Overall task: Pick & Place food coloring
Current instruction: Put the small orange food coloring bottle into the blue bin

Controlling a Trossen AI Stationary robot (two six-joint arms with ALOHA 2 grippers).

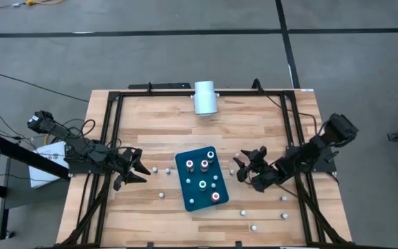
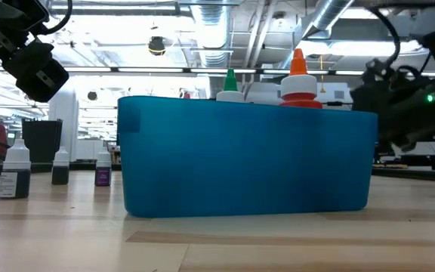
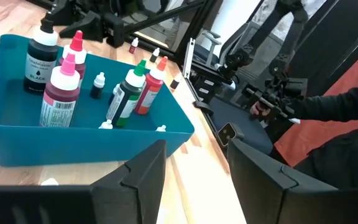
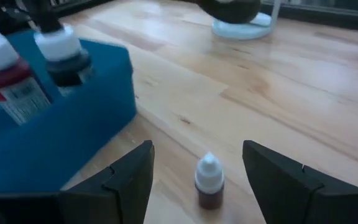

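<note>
A teal tray in the middle of the table holds several food coloring bottles with red, green, pink and black tops. More tiny bottles stand upright on the wood around it. One of them, brown with a white cap, stands on the table just in front of my right gripper, in line with the gap of the open fingers and apart from both. My right gripper is just right of the tray. My left gripper waits open to the tray's left, with nothing between its fingers.
A white cylinder stands at the table's far edge. Loose small bottles stand left of the tray and near the right front corner. A black frame runs along the table's sides. A person's sleeve shows beyond the table.
</note>
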